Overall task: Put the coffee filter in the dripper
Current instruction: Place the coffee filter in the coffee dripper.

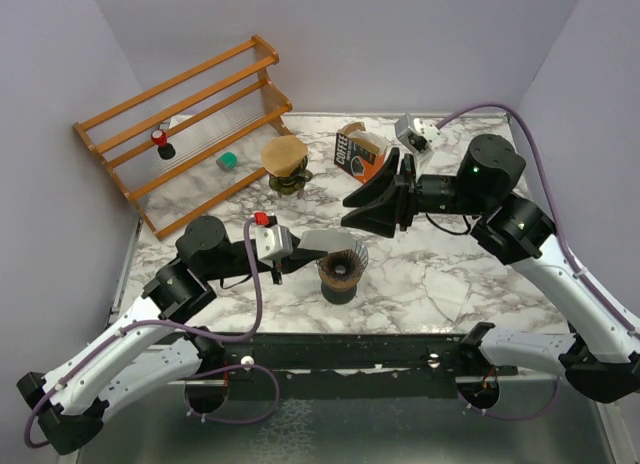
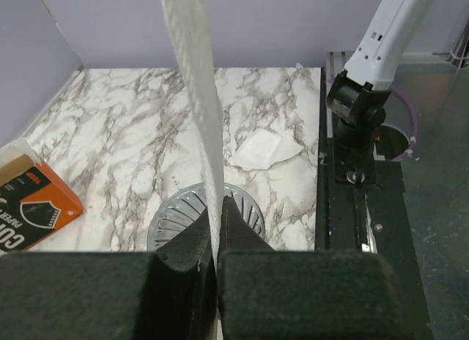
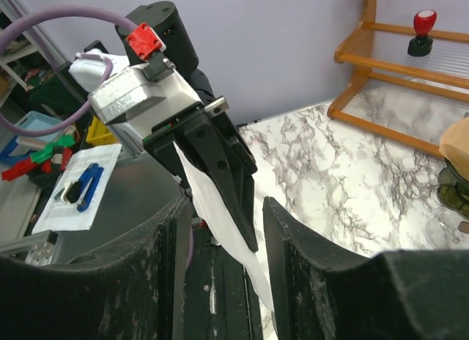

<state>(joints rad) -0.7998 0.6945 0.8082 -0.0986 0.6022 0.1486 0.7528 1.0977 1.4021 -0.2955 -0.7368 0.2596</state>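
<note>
White-grey marble tabletop carries everything. An orange-brown wooden 2-tier rack stands at its far-left corner.

Right gripper: black jaws parted, gripping nothing. In the right wrist view the filter hangs in the gap with space on both sides. From above, this gripper points left and hovers just behind the dripper.

Left gripper: jaws clenched on 1 end of the white ribbed paper coffee filter, which is folded flat. From above, the filter's long axis runs left to right, from the left jaws out over the dripper rim, free end pointing toward the right arm. In the left wrist view it is edge-on, a narrow band, so its full shape is unreadable there.

Dark grey ribbed cone dripper stands upright mid-tabletop on the near side, under the filter's free end. Cannot tell if they touch. In the left wrist view the jaws cut off its base.

Orange-and-black cardboard filter box sits behind the right gripper, partly hidden by it. A second dark dripper holding a brown paper filter stands near the rack. A loose white paper piece lies flat to the right of the grey dripper. A small green block sits at the rack's lower tier. A red-topped black knob is on a rack shelf, too small to identify.
</note>
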